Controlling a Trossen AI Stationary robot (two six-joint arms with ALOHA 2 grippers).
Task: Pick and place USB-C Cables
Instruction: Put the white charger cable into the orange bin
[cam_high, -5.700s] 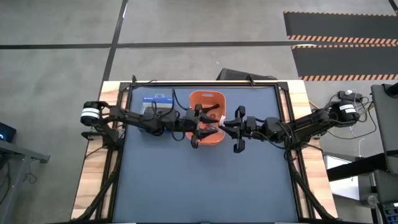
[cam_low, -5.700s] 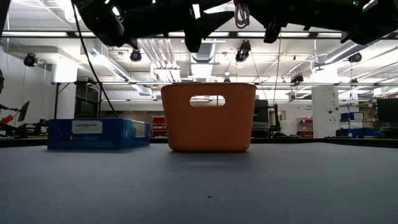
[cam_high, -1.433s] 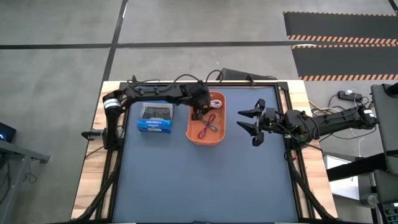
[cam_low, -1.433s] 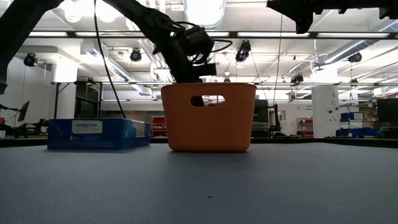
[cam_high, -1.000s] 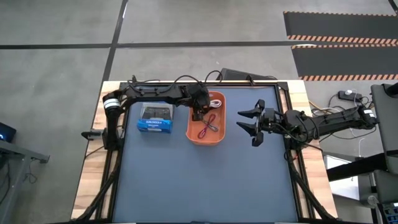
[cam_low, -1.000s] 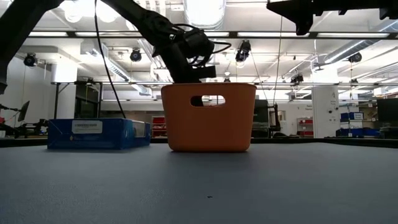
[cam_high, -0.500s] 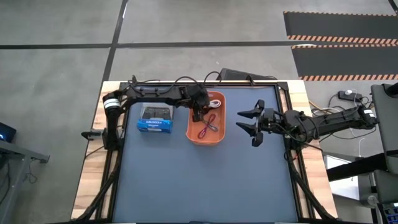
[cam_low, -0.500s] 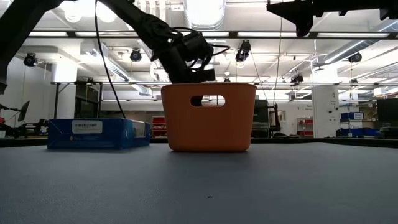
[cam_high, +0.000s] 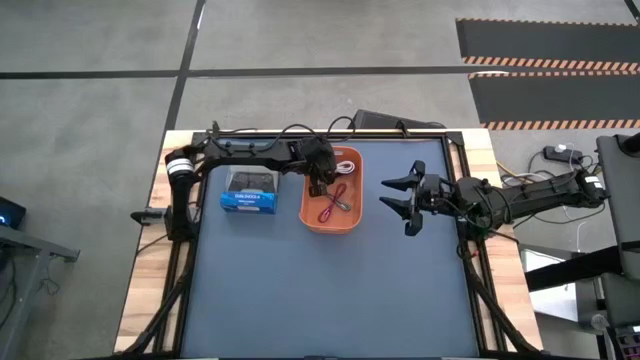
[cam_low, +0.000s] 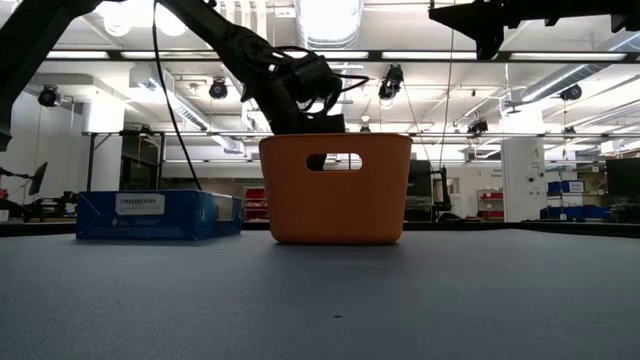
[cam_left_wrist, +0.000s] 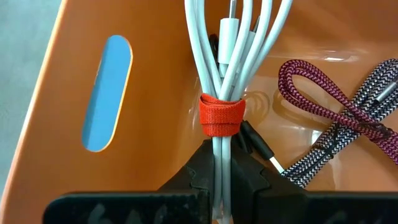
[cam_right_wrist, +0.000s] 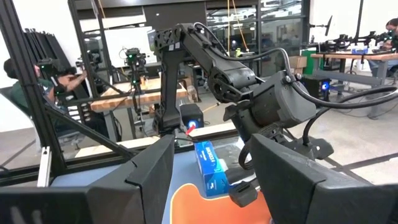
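The near half of the dark counter (cam_high: 330, 290) is seen bare. Farther back, an orange bin (cam_high: 333, 222) is set mid-counter, with a blue box (cam_high: 250, 198) to its left. The right gripper (cam_high: 401, 199) is held with its fingers part open, above the counter right of the bin. The left gripper (cam_left_wrist: 222, 186) is clamped on the white cable (cam_left_wrist: 227, 74) just below its red tie (cam_left_wrist: 220, 115), inside the bin at its far left. A red braided cable (cam_left_wrist: 339, 109) is seen lying on the bin floor beside it.

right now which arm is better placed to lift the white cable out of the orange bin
Left. The left gripper is already inside the orange plastic bin, shut on the white cable bundle with a red tie. The right gripper hangs open, beside the bin.
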